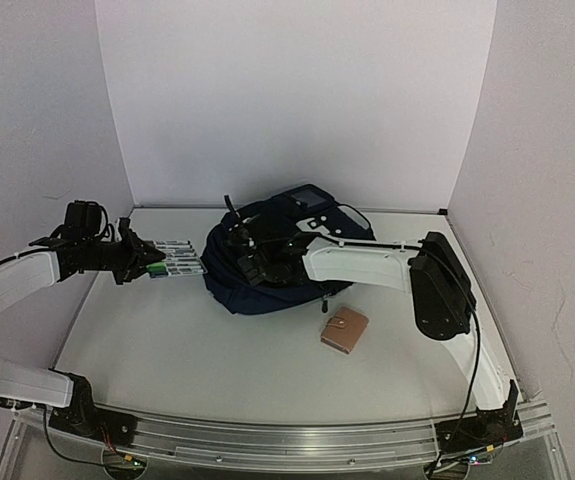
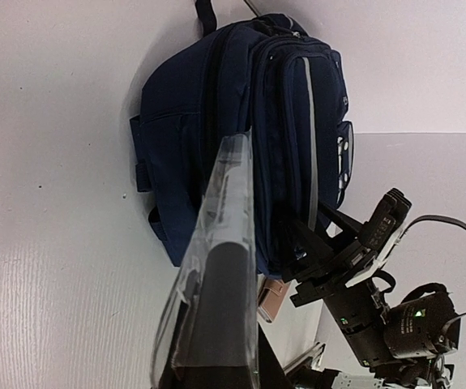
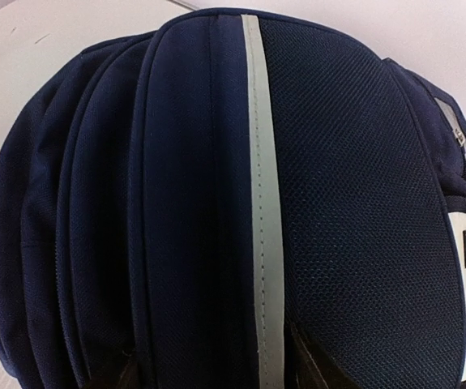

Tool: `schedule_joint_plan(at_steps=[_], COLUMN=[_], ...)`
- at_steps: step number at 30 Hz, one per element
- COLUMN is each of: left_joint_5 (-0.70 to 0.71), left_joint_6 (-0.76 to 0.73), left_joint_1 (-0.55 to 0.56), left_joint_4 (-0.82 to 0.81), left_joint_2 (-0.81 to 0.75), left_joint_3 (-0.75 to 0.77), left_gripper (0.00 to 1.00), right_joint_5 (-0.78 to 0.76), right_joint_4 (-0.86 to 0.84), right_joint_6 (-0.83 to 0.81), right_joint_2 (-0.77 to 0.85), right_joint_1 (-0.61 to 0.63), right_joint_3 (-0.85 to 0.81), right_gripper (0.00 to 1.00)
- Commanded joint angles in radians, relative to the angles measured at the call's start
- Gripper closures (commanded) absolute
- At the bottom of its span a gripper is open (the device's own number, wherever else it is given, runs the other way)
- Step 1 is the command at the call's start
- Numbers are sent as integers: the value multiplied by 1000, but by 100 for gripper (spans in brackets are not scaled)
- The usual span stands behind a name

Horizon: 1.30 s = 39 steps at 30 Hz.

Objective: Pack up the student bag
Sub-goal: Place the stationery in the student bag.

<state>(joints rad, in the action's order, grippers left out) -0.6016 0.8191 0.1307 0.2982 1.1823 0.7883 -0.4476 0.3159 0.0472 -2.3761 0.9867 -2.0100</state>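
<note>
The student bag [image 1: 272, 268], navy with a pale stripe, lies at the back middle of the table. In the left wrist view the student bag [image 2: 216, 121] fills the upper centre. My right gripper [image 1: 250, 254] is down on the bag's left top, and its fingers [image 3: 307, 363] stand either side of a ridge of fabric beside the stripe [image 3: 265, 211], pinching it. My left gripper [image 1: 139, 258] hovers just left of the bag, shut on a clear pack of markers [image 1: 175, 263] that points at the bag. That pack [image 2: 220, 267] reaches to the bag's edge.
A brown wallet [image 1: 344, 330] lies flat in front of the bag, to the right; the wallet [image 2: 271, 296] also shows in the left wrist view. White walls close the back and both sides. The right arm [image 1: 367, 262] stretches across the bag.
</note>
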Motion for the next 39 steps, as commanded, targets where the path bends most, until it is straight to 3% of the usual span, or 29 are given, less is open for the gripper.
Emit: schedule_joint_plan(at_steps=[1, 3, 5, 14, 24, 33, 39], left_joint_5=[-65, -102, -124, -190, -162, -95, -101], left_joint_6=[-30, -36, -33, 85, 105, 152, 166], left_joint_1=[-4, -4, -3, 4, 57, 206, 249], left_joint_4=[-58, -75, -90, -291, -397, -565, -637], left_joint_2=[-47, -48, -55, -44, 63, 245, 380], left_joint_3=[20, 21, 22, -37, -10, 66, 158], left_gripper=[100, 100, 100, 100, 100, 100, 100], right_joint_5=[-99, -49, 26, 414, 643, 636, 590], right_joint_4=[31, 32, 32, -50, -182, -227, -233], right_joint_6=[-14, 19, 76, 306, 459, 542, 523], right_joint_2=[-22, -14, 20, 248, 356, 390, 445], right_joint_1=[-17, -29, -50, -163, -178, -159, -116], right_joint_3=[-56, -61, -49, 42, 127, 200, 228], right_gripper=[74, 92, 100, 100, 100, 100, 100])
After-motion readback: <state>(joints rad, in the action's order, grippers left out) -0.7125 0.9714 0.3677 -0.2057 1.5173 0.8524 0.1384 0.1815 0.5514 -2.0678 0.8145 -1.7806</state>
